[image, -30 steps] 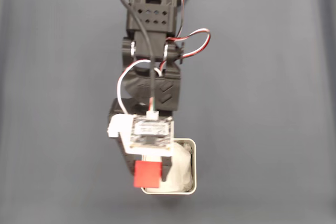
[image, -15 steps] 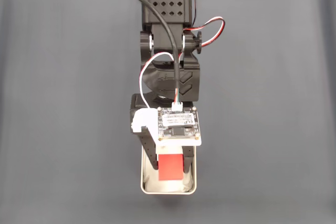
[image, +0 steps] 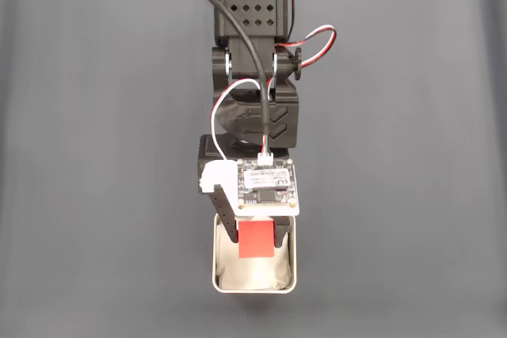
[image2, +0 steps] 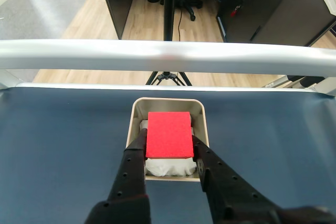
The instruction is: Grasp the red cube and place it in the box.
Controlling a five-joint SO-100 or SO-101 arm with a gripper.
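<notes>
The red cube (image: pixel 256 240) (image2: pixel 169 134) is clamped between the two black fingers of my gripper (image: pixel 256 237) (image2: pixel 168 144), which is shut on it. In the fixed view it hangs over the near half of the box (image: pixel 218 275), a small square container with a pale rim and white lining. The wrist view shows the cube directly above the box (image2: pixel 167 103), with the white lining (image2: pixel 168 168) visible under it. Whether the cube touches the lining cannot be told.
The box stands on a dark blue-grey mat (image: pixel 396 195). A silver rail (image2: pixel 168 56) marks the table's far edge in the wrist view, just beyond the box. The arm (image: pixel 253 77) stretches down from the top of the fixed view.
The gripper swung right with the cube, from over the box's left rim to over its middle. Since then it has drawn back slightly toward the arm's base.
</notes>
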